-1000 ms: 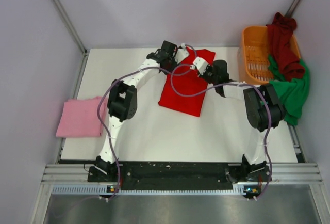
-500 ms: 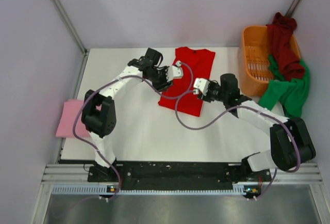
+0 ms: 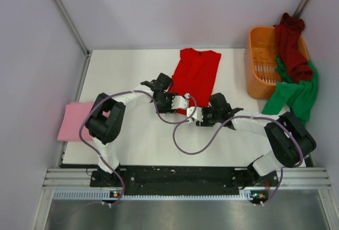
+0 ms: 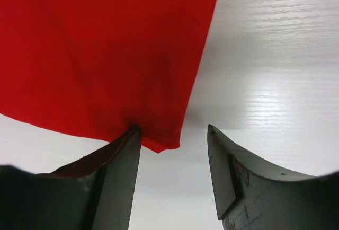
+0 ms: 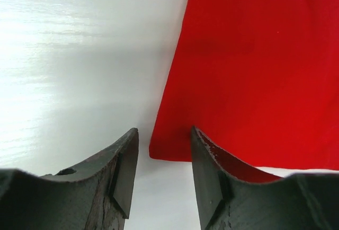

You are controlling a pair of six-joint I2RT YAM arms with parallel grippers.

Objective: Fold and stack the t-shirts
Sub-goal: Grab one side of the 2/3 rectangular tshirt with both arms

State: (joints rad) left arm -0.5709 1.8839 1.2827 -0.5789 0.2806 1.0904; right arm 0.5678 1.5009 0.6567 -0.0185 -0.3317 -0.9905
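Red t-shirt (image 3: pixel 198 76), folded to a long strip, lies on the tabletop (image 3: pixel 143 134) toward its far edge, with the left end effector (image 4: pixel 174 150) and right end effector (image 5: pixel 164 140) parted and empty at its near corners; a pink shirt (image 3: pixel 79 121) sits folded at the left edge, while a maroon shirt (image 3: pixel 291 44) and green shirt (image 3: pixel 299 95) hang unfolded over the far-right basket (image 3: pixel 262 60).

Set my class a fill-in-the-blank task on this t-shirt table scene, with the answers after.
The folded pink cloth t-shirt lies at the white table's ____ edge.
The maroon cloth t-shirt and green cloth t-shirt hang over the orange slotted plastic ____.
The left gripper and right gripper stand ____ at the bright red cloth t-shirt's near hem.
Answers: left; basket; open.
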